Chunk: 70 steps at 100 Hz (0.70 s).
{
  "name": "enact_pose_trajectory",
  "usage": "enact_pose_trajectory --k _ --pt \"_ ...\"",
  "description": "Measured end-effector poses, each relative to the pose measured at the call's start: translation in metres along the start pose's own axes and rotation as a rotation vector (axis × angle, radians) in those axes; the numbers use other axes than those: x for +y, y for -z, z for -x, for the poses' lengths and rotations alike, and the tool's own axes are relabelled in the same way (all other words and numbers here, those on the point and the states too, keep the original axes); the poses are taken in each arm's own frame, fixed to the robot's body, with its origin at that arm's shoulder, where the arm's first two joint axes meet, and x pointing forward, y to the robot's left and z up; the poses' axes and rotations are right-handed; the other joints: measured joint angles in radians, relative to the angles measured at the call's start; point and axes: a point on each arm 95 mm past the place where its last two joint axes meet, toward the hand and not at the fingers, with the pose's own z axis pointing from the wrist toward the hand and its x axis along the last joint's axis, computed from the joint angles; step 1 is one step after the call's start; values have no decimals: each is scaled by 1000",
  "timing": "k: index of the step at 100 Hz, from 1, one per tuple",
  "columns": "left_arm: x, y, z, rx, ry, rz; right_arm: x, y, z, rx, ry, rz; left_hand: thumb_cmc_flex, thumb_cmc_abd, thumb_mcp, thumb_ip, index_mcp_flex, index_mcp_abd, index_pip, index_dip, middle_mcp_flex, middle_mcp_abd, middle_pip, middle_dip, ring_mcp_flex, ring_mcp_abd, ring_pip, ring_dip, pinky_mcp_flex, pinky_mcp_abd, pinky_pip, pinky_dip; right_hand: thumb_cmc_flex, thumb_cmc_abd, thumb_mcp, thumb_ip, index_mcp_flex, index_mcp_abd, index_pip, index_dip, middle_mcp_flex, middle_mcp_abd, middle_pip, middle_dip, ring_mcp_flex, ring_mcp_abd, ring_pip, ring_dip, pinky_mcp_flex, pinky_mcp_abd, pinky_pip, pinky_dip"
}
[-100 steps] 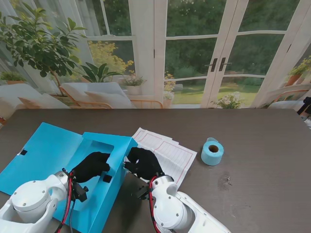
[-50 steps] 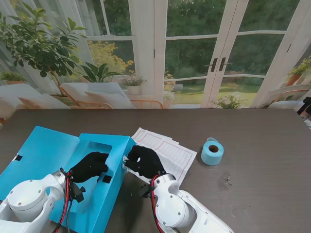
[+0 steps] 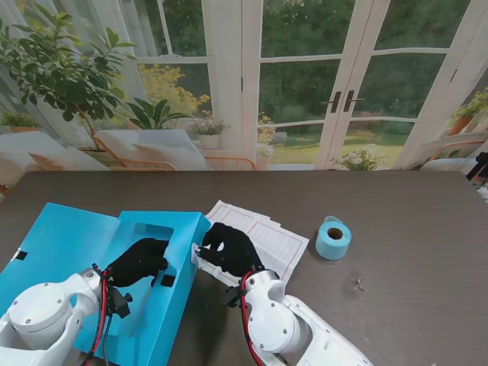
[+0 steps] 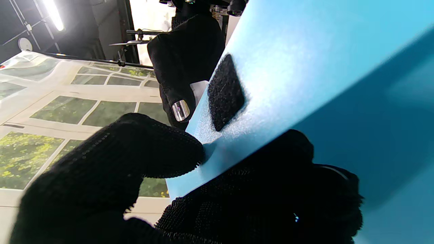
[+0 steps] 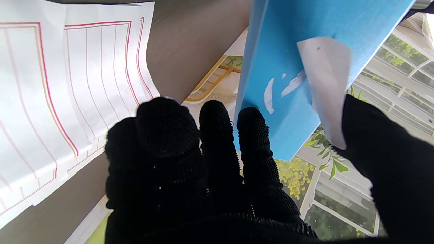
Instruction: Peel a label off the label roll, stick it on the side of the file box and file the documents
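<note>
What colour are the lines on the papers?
Red lines on the white papers, clearest in the right wrist view.

Bright sky-blue file box, with small black fastening patches on the flap. Black knitted gloves on left hand and right hand, shiny silver fingertip on one. White label against the blue side, with white torn scraps beside it. White documents ruled in thin red lines. Pale blue label roll with brown core. Dark grey-brown woodgrain table. White arms, red and black cables.
</note>
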Motion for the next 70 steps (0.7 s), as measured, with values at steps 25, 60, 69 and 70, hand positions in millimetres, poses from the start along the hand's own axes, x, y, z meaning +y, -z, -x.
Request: enact_pose_trajectory --k 25,60,69,70 --pt "0 2 -1 10 -1 23 2 0 3 -10 8 -8 0 -1 0 0 0 0 -2 -1 0 0 2 1 0 0 0 0 -1 0 0 2 0 0 -1 0 -54 34 -67 -28 -22 0 -14 -15 -1 0 0 0 0 0 0 1" --pt "-1 4 -4 27 -2 59 -1 4 2 -19 -9 -35 0 -1 8 0 0 1 0 -1 0 0 6 13 0 0 2 2 -2 0 0 10 0 11 -7 0 -87 44 -139 -62 -36 1 -26 -39 -42 8 1 0 -38 0 0 2" --pt "-1 4 -5 30 1 70 -2 5 2 -20 -19 -43 0 -1 8 0 0 1 0 -1 0 0 7 14 0 0 2 2 -3 0 0 11 0 11 -8 0 -96 44 -142 -62 -36 1 -26 -39 -42 8 1 0 -38 0 0 2" --pt "-1 4 -5 30 1 71 -2 5 2 -20 -20 -44 0 -1 8 0 0 1 0 -1 0 0 7 14 0 0 2 2 -3 0 0 11 0 11 -8 0 -96 44 -142 -62 -36 1 -26 -39 -42 8 1 0 -38 0 0 2"
